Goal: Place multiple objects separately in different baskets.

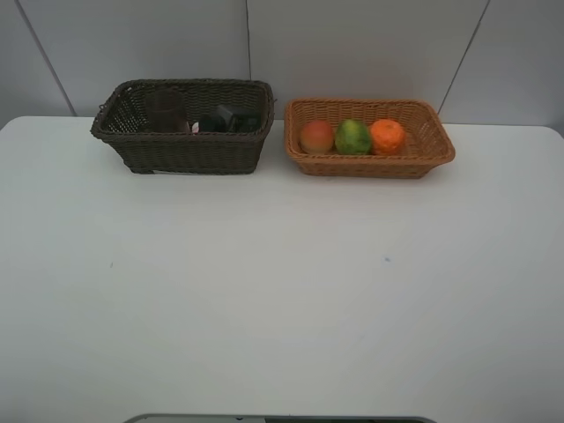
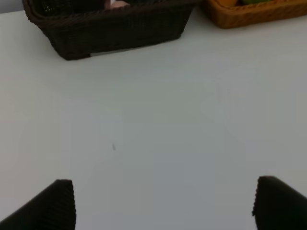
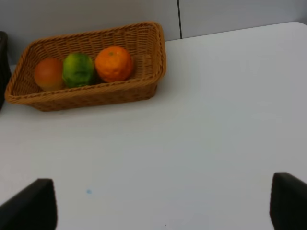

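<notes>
With three round fruits [image 1: 352, 137] lying in the light orange-tan wicker basket [image 1: 436, 150] and bottles sitting in the dark brown woven basket [image 1: 176, 154], both grippers are hanging wide open and empty, so sorting is looking finished, calling for nothing further.

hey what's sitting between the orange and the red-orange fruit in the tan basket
The green oval fruit lies between the orange and the red-orange fruit, all in a row in the tan basket. The exterior high and right wrist views both show it.
</notes>
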